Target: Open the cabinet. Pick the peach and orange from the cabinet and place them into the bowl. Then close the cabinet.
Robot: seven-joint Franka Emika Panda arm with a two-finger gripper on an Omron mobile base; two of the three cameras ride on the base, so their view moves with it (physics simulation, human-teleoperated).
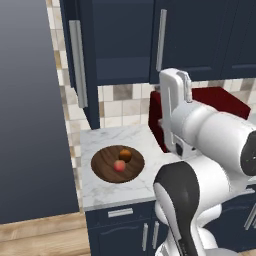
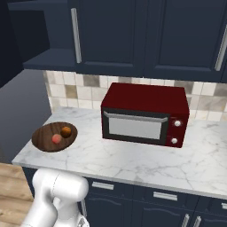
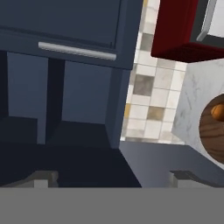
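Observation:
The navy cabinet (image 1: 195, 35) has its left door (image 1: 75, 55) swung out and its right door shut; the inside is dark and I see no fruit in it. On the marble counter lies the brown wooden bowl (image 1: 102, 167). In it rest the reddish peach (image 1: 119, 166) and the orange (image 1: 125, 155), side by side. The right base view shows the same bowl (image 2: 44, 137), peach (image 2: 56, 139) and orange (image 2: 66, 131). My gripper (image 3: 113, 178) is open with nothing between its fingertips (image 3: 41, 178). It faces the cabinet (image 3: 65, 22) and its dark opening, and the bowl (image 3: 212, 131) sits at the right edge.
A dark red microwave (image 2: 144, 115) stands on the counter (image 2: 133, 164) right of the bowl, under the closed doors. Tiled backsplash (image 1: 120, 102) runs behind. A grey wall (image 1: 30, 110) borders the counter's left end. Base cabinets with short handles (image 2: 103, 185) sit below.

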